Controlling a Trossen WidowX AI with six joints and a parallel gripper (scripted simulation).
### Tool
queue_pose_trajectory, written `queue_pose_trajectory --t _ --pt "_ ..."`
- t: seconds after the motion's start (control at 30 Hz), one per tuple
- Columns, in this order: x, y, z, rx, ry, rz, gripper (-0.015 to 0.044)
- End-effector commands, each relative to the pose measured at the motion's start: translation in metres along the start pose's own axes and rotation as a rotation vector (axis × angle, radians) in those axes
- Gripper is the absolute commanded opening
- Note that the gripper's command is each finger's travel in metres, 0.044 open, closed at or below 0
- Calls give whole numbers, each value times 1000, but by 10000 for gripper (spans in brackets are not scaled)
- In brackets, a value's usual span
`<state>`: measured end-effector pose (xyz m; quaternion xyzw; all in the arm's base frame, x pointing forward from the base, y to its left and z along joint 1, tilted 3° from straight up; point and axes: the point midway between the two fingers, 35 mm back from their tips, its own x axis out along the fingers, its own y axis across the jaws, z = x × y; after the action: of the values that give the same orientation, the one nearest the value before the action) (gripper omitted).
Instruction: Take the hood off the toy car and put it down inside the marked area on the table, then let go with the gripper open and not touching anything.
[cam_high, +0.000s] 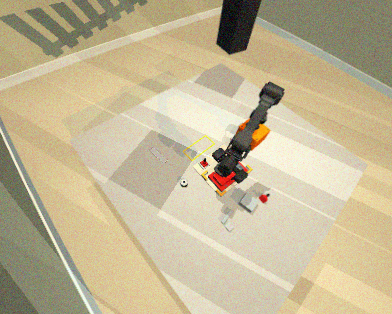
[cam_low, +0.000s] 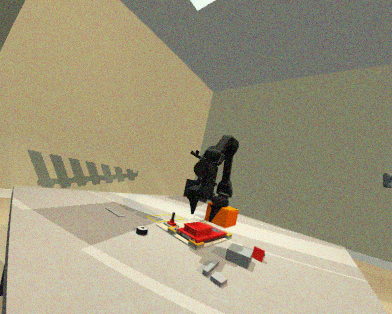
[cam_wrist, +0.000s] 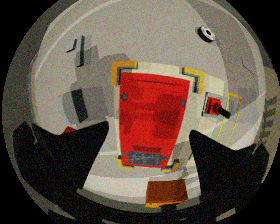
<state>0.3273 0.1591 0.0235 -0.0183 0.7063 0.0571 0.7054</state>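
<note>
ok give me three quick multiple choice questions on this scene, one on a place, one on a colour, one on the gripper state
1. Where is the gripper?
A. above the toy car
B. inside the marked area
C. over the black ring

2. What colour is the hood?
A. blue
B. red
C. green

3. How is the gripper?
A. shut on the hood
B. shut on nothing
C. open, holding nothing

Answers:
1 A, the wrist view looks straight down on the toy car.
2 B, the hood shows red in every view.
3 C, the fingers stand wide on either side, above the hood.
</note>
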Motion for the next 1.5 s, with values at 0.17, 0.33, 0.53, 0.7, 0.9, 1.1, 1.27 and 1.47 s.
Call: queue_pose_trajectory --t 0.17,0.33,0.53,0.7,0.9,1.1,1.27,1.47 --pt "6 -1 0 1 0 -3 440" --pt "9 -1 0 1 0 -3 440" --pt "13 -1 -1 1 0 -3 440" --pt "16 -1 -1 1 0 -3 440" --pt "20 -2 -1 1 0 -3 440" --pt "24 -2 -2 1 0 -3 440" --pt "27 -2 -2 1 0 -3 440" --pt "29 -3 -2 1 0 -3 440"
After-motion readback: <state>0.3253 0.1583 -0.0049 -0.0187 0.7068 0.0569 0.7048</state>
